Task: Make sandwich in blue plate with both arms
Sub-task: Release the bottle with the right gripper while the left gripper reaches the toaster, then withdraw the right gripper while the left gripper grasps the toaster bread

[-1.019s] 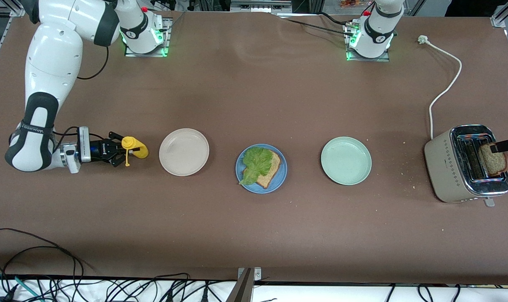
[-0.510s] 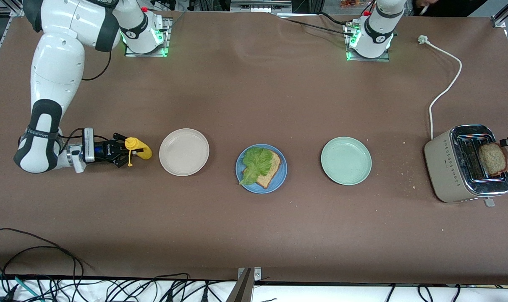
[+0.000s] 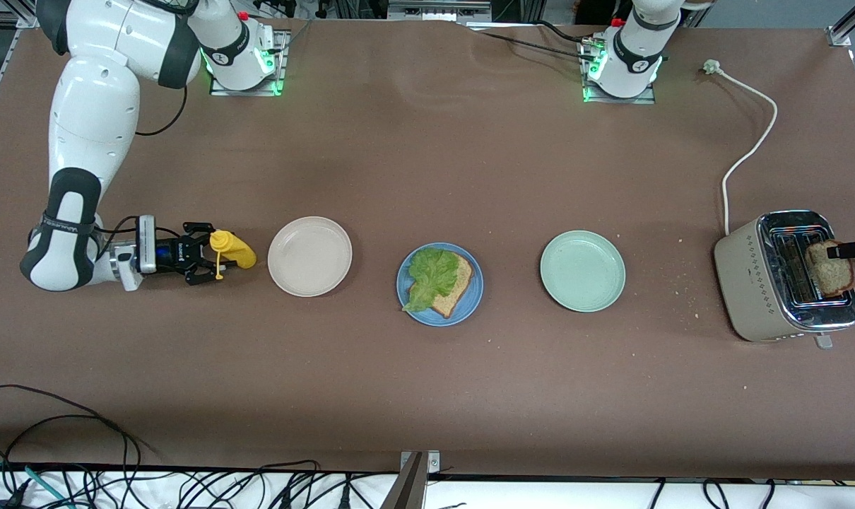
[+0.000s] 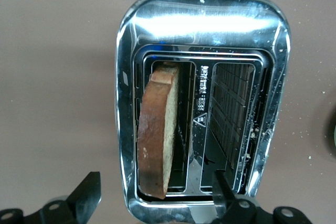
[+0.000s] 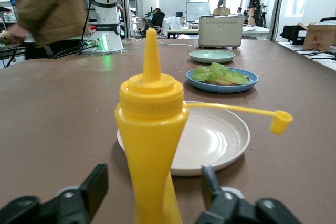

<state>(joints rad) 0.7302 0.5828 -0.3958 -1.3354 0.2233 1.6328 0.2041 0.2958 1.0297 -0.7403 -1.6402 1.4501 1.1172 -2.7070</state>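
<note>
A: What is sitting nearest the front camera?

B: The blue plate (image 3: 439,284), round and shallow with a raised rim, is lying mid-table, carrying a grainy brown bread slice (image 3: 453,285) under a crinkled green lettuce leaf (image 3: 431,274). A glossy beige-white plate (image 3: 309,256) is sitting toward the right arm's end, a pale mint-green plate (image 3: 582,271) toward the left arm's end.

A: And the grippers?

B: The right gripper (image 5: 152,195) is resting low at its end of the table, fingers spread apart on either side of an upright yellow plastic squeeze bottle (image 5: 151,145) with a cone nozzle and a dangling cap, not pinching it. The left gripper (image 4: 157,192) is hanging over a beige toaster (image 3: 788,274) with a mirror-bright chrome top, jaws standing wide; a second crusted bread slice (image 4: 157,140) is standing in one slot.

A: The surroundings?

B: Everything is resting on a matte brown table (image 3: 427,396) scattered with crumbs. The toaster's white cord (image 3: 749,152) is trailing unplugged.
</note>
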